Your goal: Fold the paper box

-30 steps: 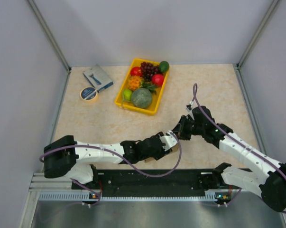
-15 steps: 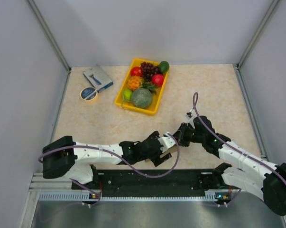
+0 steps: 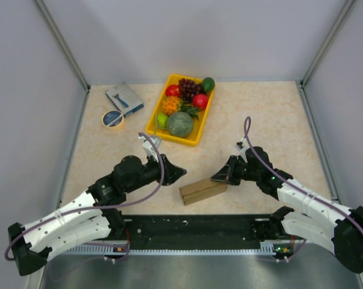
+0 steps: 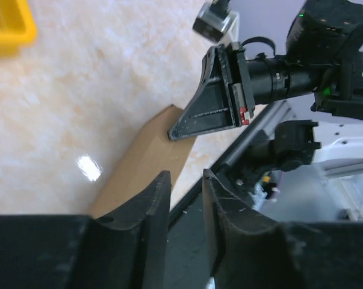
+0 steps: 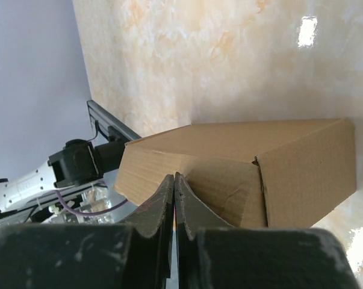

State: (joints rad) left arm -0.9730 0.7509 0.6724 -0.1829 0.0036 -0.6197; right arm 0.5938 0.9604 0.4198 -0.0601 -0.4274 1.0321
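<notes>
The paper box (image 3: 202,191) is a brown cardboard piece folded into a closed long block, lying on the table near the front edge. My right gripper (image 3: 220,179) is shut, its tips pressed against the box's right end; in the right wrist view the closed fingertips (image 5: 174,177) rest on the box's side (image 5: 277,156). My left gripper (image 3: 179,172) is open and empty, raised to the left of the box and apart from it. In the left wrist view the box (image 4: 145,162) lies beyond my left gripper (image 4: 186,176), with the right gripper (image 4: 176,133) on its far end.
A yellow tray (image 3: 152,123) of fruit stands at the back centre. A blue-grey box (image 3: 124,99) and a tape roll (image 3: 113,118) lie at the back left. The black base rail (image 3: 193,226) runs just in front of the paper box.
My left arm has let go of the box and swung back to the left and up. The box now lies uncovered on the table. My right gripper stays at its right end.
</notes>
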